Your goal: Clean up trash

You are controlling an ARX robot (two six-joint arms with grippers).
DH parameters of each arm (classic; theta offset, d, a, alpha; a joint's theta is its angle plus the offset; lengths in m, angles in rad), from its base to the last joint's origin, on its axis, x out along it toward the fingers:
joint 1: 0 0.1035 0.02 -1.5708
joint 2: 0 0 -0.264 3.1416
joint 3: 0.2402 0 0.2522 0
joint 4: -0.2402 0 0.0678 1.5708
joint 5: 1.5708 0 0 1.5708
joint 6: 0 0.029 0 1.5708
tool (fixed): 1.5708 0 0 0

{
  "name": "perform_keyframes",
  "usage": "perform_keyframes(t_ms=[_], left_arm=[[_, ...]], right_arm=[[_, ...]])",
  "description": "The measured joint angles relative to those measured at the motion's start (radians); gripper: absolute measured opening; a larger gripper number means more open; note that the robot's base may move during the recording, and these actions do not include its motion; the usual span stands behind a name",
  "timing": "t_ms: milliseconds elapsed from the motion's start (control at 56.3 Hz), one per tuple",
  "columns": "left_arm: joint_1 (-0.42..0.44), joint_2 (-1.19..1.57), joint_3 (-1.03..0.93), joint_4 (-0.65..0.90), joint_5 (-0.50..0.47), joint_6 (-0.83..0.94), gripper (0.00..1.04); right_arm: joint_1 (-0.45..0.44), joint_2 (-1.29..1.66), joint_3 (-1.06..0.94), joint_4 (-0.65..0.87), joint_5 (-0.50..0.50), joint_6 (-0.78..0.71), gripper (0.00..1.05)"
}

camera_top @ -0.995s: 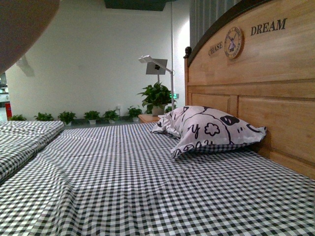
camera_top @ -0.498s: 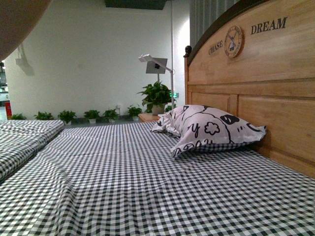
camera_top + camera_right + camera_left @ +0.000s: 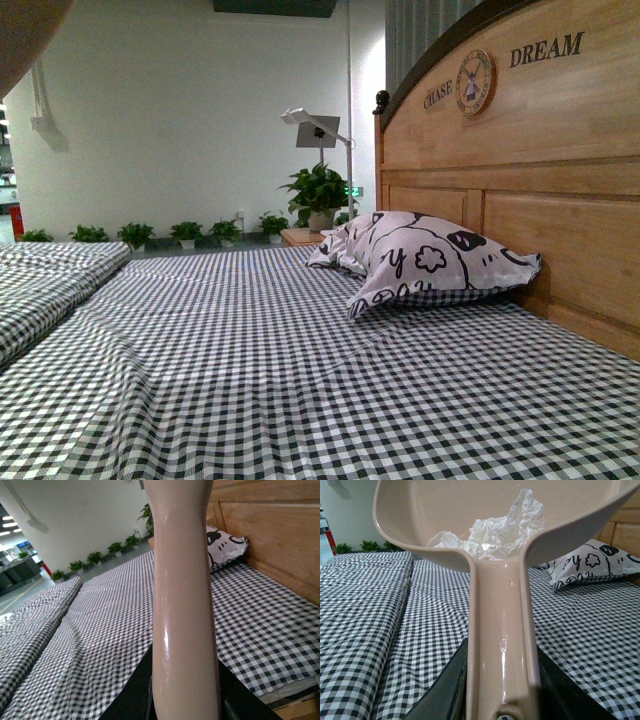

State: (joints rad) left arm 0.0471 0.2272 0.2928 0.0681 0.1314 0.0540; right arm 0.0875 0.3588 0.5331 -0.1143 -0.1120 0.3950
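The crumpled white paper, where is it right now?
In the left wrist view, the crumpled white paper wad lies inside the beige plastic dustpan, held up above the black-and-white checked bed sheet.

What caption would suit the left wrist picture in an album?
White paper wad lying in a beige dustpan held above a checkered bed.

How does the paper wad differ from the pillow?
The paper wad is plain white and crumpled; the pillow is white with black cartoon prints and plump. The wad sits in the beige dustpan held above the bed; the pillow lies on the checked sheet against the headboard.
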Motion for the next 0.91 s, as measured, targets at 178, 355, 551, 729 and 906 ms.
perform_keyframes(t_ms=[178,355,551,729,906], left_arm=[[0.000,0.000,0.000,0.000,0.000,0.000,0.28],[0.000,0.000,0.000,0.000,0.000,0.000,0.28],[0.000,0.000,0.000,0.000,0.000,0.000,0.28],[0.000,0.000,0.000,0.000,0.000,0.000,0.28],[0.000,0.000,0.000,0.000,0.000,0.000,0.28]], right_arm=[[0.000,0.000,0.000,0.000,0.000,0.000,0.19],[0.000,0.000,0.000,0.000,0.000,0.000,0.19],[0.000,0.000,0.000,0.000,0.000,0.000,0.19],[0.000,0.000,0.000,0.000,0.000,0.000,0.19],[0.000,0.000,0.000,0.000,0.000,0.000,0.19]])
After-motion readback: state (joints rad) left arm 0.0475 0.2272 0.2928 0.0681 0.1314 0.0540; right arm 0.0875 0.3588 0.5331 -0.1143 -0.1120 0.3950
